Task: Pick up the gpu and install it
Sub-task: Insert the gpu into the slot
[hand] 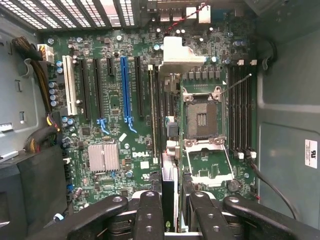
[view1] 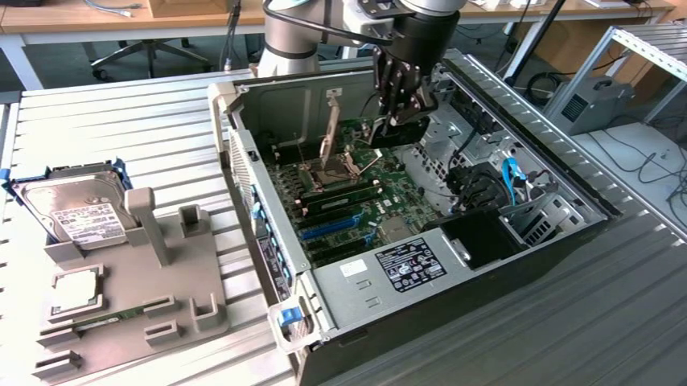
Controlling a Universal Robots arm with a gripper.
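The black gripper point(view1: 400, 108) grasps the flat green gpu point(hand: 169, 165) with silver bracket edge-on. It hangs above the green motherboard point(hand: 115, 115) inside the open grey metal computer case point(view1: 355, 297), which lies on the slatted metal surface point(view1: 129, 121).

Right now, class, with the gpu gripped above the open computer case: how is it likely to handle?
The gpu probably stays stiff: it runs straight, edge-on, out from the jaws. It looks thin, so a knock on the computer case might twist it. Its bare circuit board looks fragile.
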